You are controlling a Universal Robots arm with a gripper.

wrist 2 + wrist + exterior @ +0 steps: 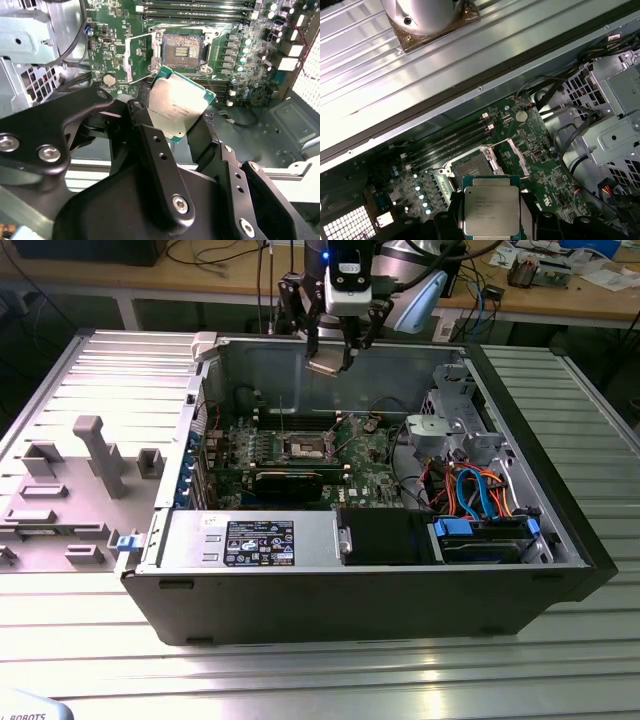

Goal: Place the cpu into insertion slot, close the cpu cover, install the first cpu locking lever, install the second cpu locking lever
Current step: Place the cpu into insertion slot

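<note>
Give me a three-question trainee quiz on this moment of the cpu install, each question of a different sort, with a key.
1. True or false: the cpu sits in the insertion slot.
2. What is the gripper shut on? A) the cpu B) a cable C) nothing
3. Fill in: the cpu cover stands ___, leaving the slot's contacts bare.

Key: 1 false, the cpu is held above the motherboard, clear of the slot. 2 A. 3 open.
</note>
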